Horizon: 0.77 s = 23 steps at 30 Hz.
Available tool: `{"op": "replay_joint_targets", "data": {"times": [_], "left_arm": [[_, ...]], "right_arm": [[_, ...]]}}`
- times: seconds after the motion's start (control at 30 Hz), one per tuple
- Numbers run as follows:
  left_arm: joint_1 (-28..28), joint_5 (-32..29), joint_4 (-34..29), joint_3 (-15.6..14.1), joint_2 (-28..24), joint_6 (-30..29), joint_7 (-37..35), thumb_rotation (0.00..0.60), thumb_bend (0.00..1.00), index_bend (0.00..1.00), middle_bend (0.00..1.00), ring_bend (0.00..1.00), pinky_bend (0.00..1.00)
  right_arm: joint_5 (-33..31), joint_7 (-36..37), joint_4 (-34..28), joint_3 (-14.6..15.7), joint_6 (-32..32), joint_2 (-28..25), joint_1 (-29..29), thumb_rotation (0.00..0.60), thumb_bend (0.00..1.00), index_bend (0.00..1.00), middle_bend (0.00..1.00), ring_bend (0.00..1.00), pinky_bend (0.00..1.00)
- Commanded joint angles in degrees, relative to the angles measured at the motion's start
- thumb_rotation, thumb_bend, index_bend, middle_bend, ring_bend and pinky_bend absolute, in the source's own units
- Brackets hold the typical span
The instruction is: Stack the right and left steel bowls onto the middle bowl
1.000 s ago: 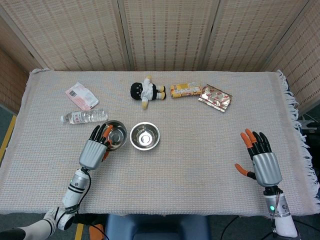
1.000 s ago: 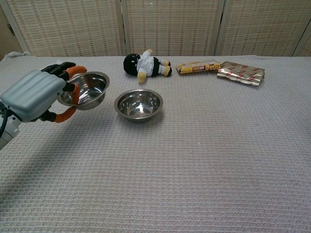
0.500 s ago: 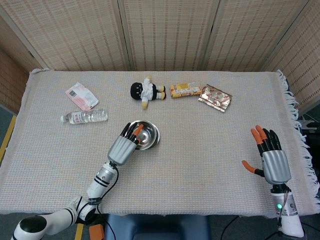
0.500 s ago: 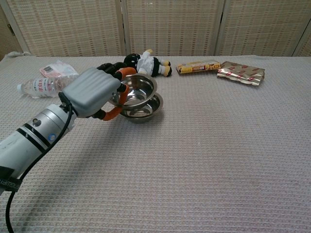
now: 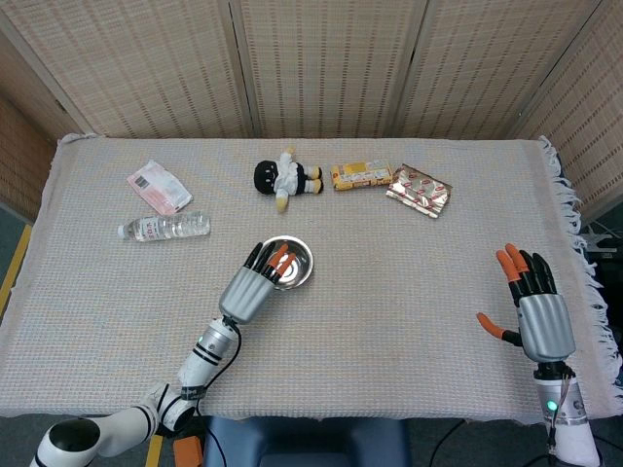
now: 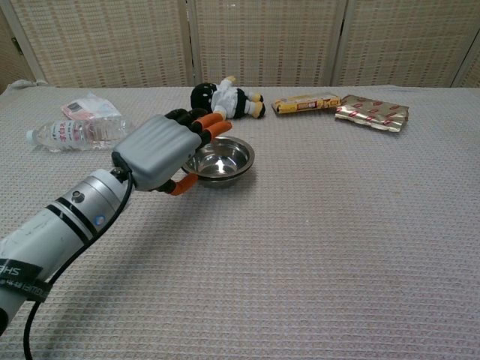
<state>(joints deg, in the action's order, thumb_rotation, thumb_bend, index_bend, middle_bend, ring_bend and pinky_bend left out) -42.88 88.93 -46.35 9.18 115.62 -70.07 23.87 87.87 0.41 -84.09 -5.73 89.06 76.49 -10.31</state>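
Steel bowls: seen as a single nested stack at mid-table, just in front of the plush doll; separate rims hard to tell apart in either view. A second ago: left bowl off to the left of the middle one, held by the left hand. Half a second ago: carried over and riding above the middle bowl. Now seated down into it, stack looking level and flat on the cloth. Left hand at the stack's near-left rim, fingers draped over the edge and thumb below; cannot tell whether gripping or already let go. Right hand parked near the right table edge, fingers spread, holding nothing, drifted slightly outward over the last second. No third loose bowl anywhere on the table, so right bowl judged already in the stack and this placement likely the last one. Remaining, as a guess: loosen fingers, back the left hand off low and straight to avoid dragging the top bowl out. Clutter untouched: water bottle, pink packet, snack bar, foil pack.
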Motion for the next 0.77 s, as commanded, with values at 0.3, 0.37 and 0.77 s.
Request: {"op": "replay_joint_targets", "data": {"times": [0.3,0.37,0.77], "left_arm": [[16.64,-9.89,-48.5,-8.22,-34.66,-1.28,10.74,0.6,0.42,0.0,0.0,0.0,0.11],[21.62,-6.09,-47.85,-10.45,-38.63,-8.62,2.91,0.6,0.42,0.0,0.0,0.0,0.09],[33.83,-0.65,-36.56,-12.03,-44.09,-24.85,-23.81,0.6,0.42,0.0,0.0,0.0,0.08]], "right_arm": [[2.5,-3.64,-3.37,1.3,1.43,-1.5,1.17,0.56,0.09,0.0,0.0,0.0,0.0],[3.1,-6.05,-4.47,1.81,2.13,-2.0,1.84,0.56,0.09,0.0,0.0,0.0,0.0],[1.52,-15.88,-11.91,3.72,2.63,-4.46,5.55,0.56,0.09,0.0,0.0,0.0,0.0]]}}
